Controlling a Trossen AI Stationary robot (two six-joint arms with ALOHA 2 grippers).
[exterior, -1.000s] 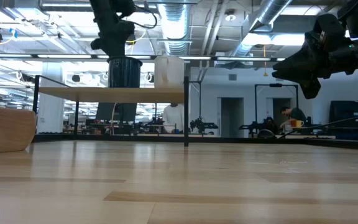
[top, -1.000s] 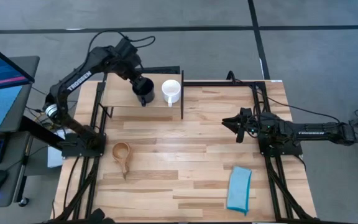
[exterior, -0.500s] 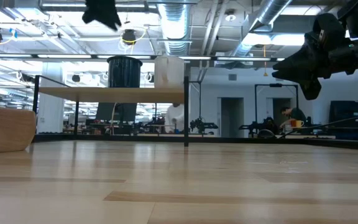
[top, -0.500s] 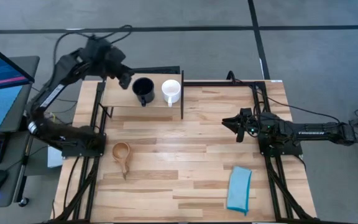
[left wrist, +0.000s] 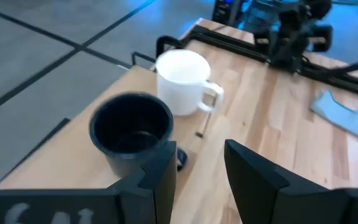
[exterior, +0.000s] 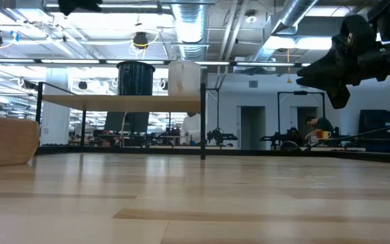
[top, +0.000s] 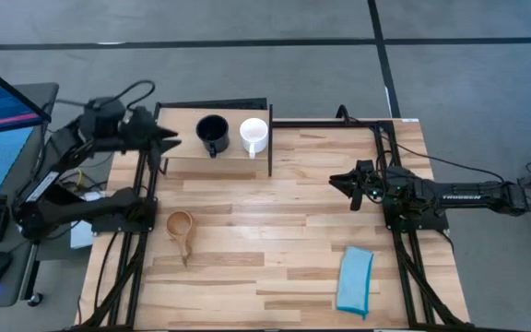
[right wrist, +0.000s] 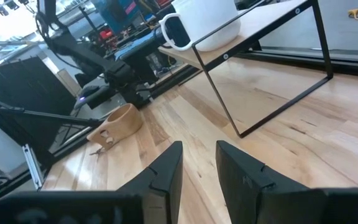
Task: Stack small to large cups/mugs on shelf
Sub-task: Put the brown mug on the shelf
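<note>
A dark navy ceramic mug [top: 212, 135] and a white ceramic mug [top: 253, 135] stand side by side on the low wood-topped, black-framed shelf [top: 178, 162], apparently ordered by size; a light brown wooden cup [top: 181, 227] lies on the tabletop [top: 275, 240]; the left gripper [top: 161, 141] hovers beside the shelf, fingers apart and empty; the right gripper [top: 341, 181] waits mid-table, open, empty.
</note>
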